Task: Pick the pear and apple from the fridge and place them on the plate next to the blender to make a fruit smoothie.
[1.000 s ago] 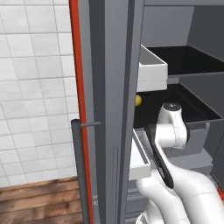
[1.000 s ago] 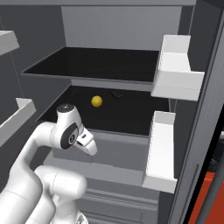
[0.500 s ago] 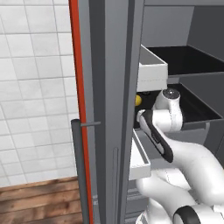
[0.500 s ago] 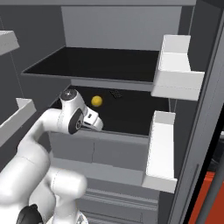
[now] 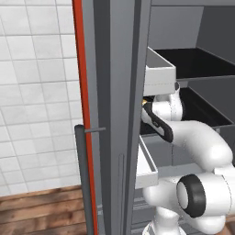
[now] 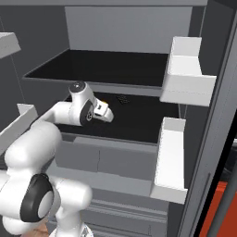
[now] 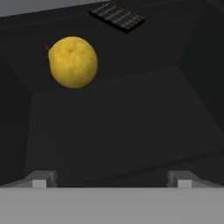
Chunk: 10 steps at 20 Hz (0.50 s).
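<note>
Yellow pear (image 7: 73, 62), one only, sits on the black fridge shelf (image 7: 131, 122), ahead and left of the pincer (image 7: 111, 178). Probably firm, light, smooth and apt to roll; best gripped across its widest middle. Pincer spread wide, holding nothing. One dark grille-like item (image 7: 117, 16) lies behind it.

Glossy white arm (image 5: 202, 142), fat rounded links. Dark grey discs capping joints (image 5: 192, 196). Black band along forearm link (image 5: 158, 125). White wrist block (image 6: 102, 111). Tool (image 7: 111, 178): two small grey square-tipped fingers (image 7: 40, 179).
</note>
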{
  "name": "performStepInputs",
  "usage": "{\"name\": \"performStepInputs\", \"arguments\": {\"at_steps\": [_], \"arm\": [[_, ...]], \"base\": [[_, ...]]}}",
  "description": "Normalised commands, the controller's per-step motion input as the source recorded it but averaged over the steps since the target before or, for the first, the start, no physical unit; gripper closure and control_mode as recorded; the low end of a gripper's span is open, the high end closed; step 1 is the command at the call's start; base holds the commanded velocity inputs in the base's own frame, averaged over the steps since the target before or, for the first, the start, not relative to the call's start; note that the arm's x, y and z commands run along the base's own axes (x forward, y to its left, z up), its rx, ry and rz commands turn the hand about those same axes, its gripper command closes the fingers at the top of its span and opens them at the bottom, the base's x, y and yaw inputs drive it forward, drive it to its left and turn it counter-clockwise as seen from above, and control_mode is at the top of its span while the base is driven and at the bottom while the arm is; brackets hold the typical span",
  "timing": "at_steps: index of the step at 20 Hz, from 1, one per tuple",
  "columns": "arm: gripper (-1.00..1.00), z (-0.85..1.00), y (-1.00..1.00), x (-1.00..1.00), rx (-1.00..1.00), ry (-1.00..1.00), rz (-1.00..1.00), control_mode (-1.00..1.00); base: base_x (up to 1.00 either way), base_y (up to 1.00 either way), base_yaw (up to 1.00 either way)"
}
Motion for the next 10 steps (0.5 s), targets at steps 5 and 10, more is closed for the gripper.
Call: {"name": "performStepInputs", "arguments": {"at_steps": [5, 10], "arm": [[-1.00, -0.19, -0.02, 0.38, 0.00, -0.12, 0.05, -1.00], [-1.00, 0.15, 0.00, 0.41, -0.11, 0.01, 0.00, -1.00]], "base": [[0.00, 0.00, 0.00], [0.00, 0.00, 0.00]]}}
